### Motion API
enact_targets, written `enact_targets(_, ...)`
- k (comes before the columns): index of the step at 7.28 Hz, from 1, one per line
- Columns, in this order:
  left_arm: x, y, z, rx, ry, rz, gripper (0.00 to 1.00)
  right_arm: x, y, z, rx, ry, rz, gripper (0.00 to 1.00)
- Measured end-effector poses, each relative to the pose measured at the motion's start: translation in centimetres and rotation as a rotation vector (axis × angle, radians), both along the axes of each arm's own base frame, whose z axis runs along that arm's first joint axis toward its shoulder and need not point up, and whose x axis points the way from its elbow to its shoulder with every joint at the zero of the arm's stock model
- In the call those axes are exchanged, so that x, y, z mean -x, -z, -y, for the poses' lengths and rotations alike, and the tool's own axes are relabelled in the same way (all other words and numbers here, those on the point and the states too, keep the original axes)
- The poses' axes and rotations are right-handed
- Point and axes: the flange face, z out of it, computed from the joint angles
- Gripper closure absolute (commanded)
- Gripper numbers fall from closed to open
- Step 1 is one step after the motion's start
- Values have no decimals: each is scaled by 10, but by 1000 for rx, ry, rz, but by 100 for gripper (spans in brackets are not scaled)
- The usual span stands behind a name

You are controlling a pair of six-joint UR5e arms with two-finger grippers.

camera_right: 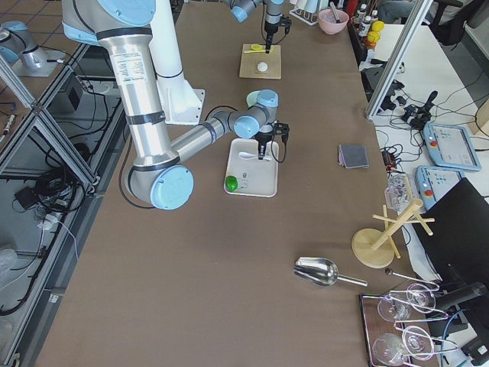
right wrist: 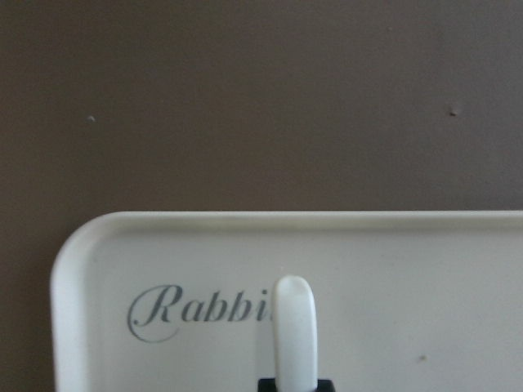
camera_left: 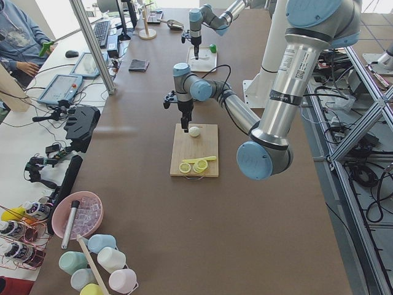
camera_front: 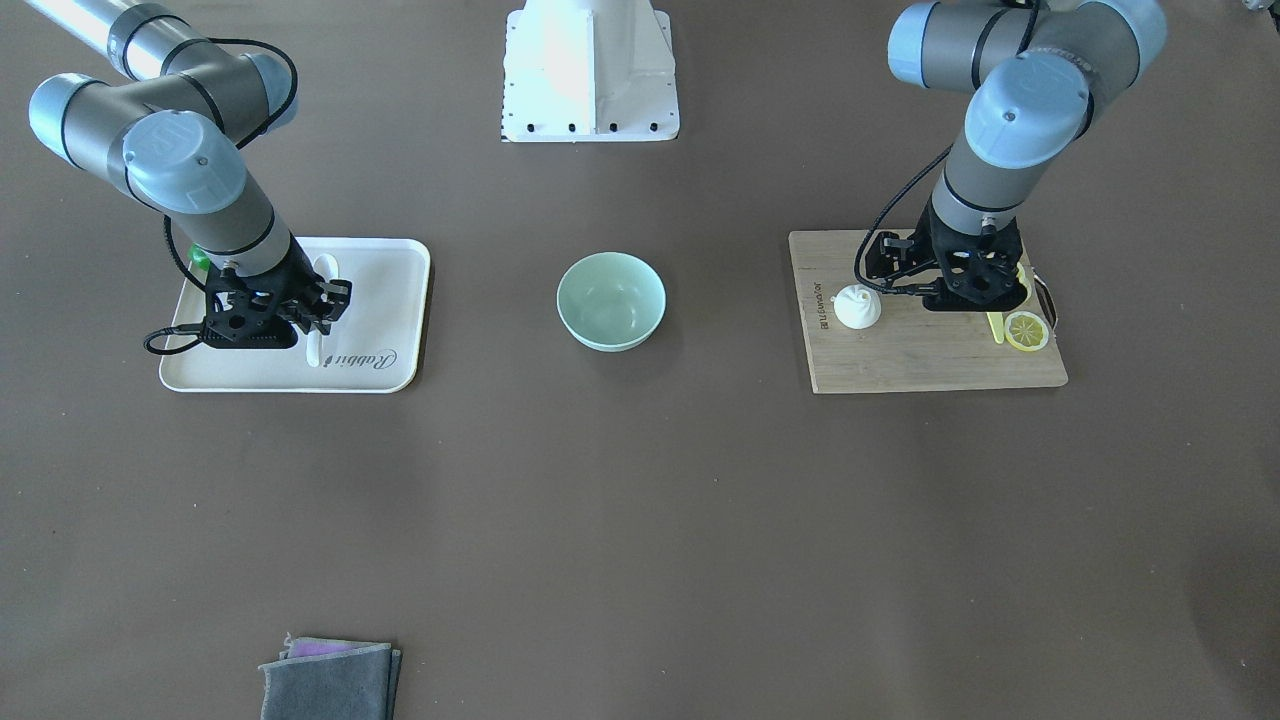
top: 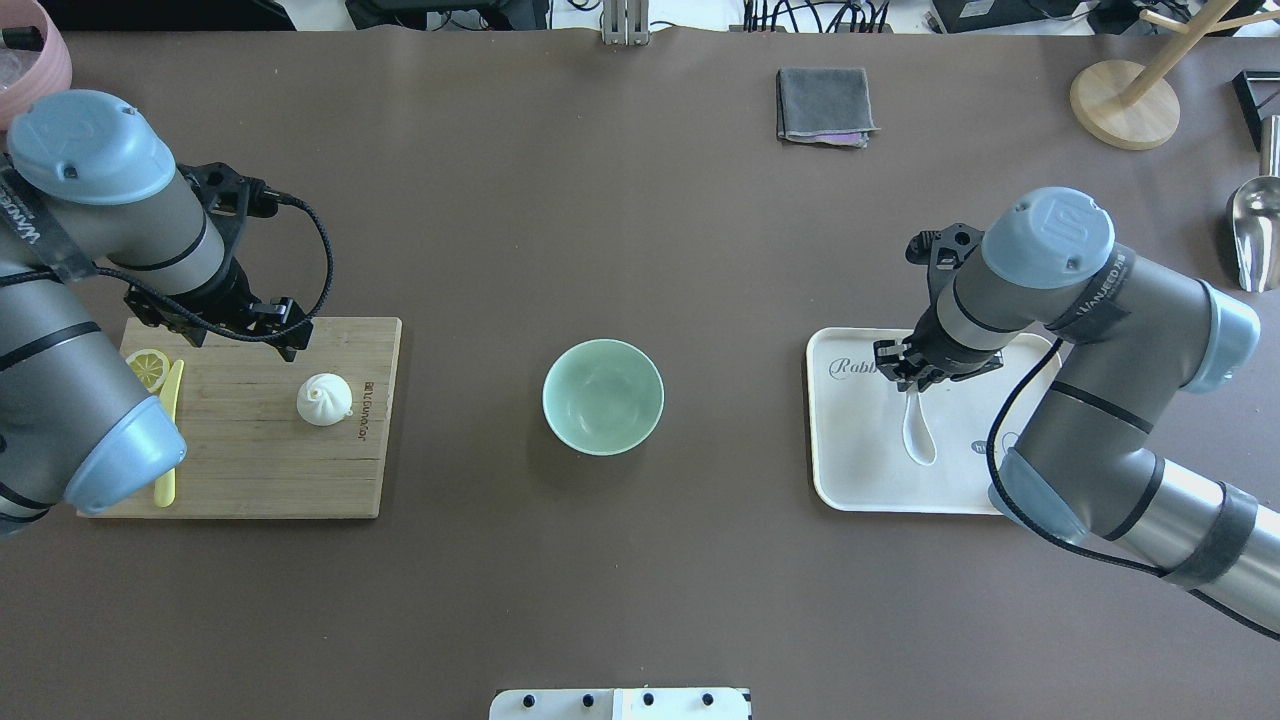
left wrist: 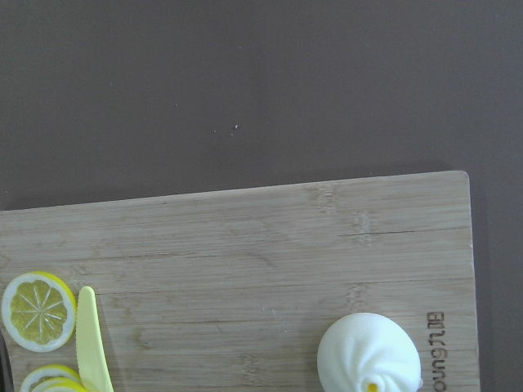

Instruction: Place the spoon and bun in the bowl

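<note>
The mint-green bowl stands empty at the table's middle. The cream spoon lies on the cream tray, scoop toward the robot. My right gripper is low on the tray and shut on the spoon's handle; the handle's end sticks out past black fingers in the right wrist view. The white bun sits on the wooden cutting board. My left gripper hovers above the board beside the bun, open and empty. The left wrist view shows the bun but no fingers.
Lemon slices and a thin yellow knife lie on the board's left part. A small green object sits on the tray behind my right arm. A folded grey cloth lies at the far edge. A wooden stand and a metal scoop are at the far right.
</note>
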Motion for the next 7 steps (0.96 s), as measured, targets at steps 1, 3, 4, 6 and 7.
enact_targets(1,3,-12,1,-14,-37,12,3,15,31,4,49,-57,9,100)
enact_targets(3,-10,-43,12,-11,-52,20,3,55,88,-9,137,-158,52,100)
enact_targets(4,-18,-58,20,-6,-31,9,3,79,117,-24,167,-201,71,100)
enact_targets(6,-27,-78,28,7,8,-9,3,115,175,-49,205,-248,92,100)
enact_targets(7,-29,-84,29,21,23,-7,3,133,196,-60,207,-265,90,100)
